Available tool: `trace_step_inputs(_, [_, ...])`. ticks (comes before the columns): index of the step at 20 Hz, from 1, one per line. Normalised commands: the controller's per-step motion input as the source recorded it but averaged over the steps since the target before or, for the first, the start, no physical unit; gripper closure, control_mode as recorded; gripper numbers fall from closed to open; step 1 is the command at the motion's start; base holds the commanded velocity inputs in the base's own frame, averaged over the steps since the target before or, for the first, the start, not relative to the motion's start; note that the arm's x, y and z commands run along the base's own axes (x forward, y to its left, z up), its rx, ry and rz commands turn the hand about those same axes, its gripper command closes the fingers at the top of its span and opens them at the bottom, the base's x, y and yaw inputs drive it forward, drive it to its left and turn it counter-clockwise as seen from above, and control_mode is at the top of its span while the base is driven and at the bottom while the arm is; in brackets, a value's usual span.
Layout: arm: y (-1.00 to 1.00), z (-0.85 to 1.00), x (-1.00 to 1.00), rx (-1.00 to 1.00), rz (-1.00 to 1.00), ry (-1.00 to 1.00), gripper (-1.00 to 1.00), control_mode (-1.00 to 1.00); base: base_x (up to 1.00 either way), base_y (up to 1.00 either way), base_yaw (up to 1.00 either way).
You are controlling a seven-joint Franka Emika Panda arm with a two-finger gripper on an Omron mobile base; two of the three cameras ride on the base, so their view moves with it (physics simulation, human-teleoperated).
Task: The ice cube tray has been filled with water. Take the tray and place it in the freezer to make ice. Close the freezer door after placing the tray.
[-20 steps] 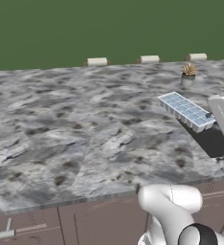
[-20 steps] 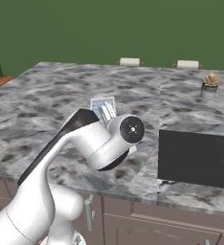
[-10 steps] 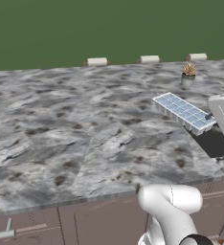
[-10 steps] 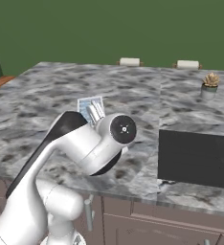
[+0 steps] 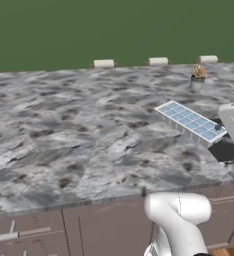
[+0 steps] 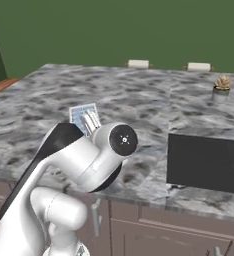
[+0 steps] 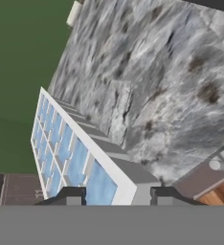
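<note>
The fingers (image 7: 116, 195) are clamped on the near end of the ice cube tray (image 7: 71, 153), low in the hand view. The tray, its cells showing pale blue water (image 5: 191, 120), hangs above the grey marbled bench (image 5: 89, 135) at the right of the left base view.

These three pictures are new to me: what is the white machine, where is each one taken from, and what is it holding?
It is a white robot arm in a rendered kitchen. Two cameras ride on its base, looking over a grey marble counter from left and right. The third sits on its hand. The end effector is closed on one end of an ice cube tray, white with pale blue water in its cells, lifted above the counter. Also there: a small potted plant near the far edge and a flat black panel set into the counter.
</note>
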Motion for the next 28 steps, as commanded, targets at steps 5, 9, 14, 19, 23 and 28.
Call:
trace_step_inputs(5, [0.0,0.0,0.0,0.0,0.0,0.0,1.0,1.0,-0.4,0.18,0.05])
trace_step_inputs(9, [0.0,0.0,0.0,0.0,0.0,0.0,1.0,1.0,-0.57,0.29,0.06])
trace_step_inputs(14, [0.0,0.0,0.0,0.0,0.0,0.0,1.0,1.0,-0.66,0.52,0.07])
trace_step_inputs(19, [0.0,0.0,0.0,0.0,0.0,0.0,1.0,1.0,-0.58,0.81,0.06])
trace_step_inputs(23, [0.0,0.0,0.0,0.0,0.0,0.0,1.0,1.0,-0.45,0.98,0.07])
trace_step_inputs(28, [0.0,0.0,0.0,0.0,0.0,0.0,1.0,1.0,-0.3,1.0,0.1])
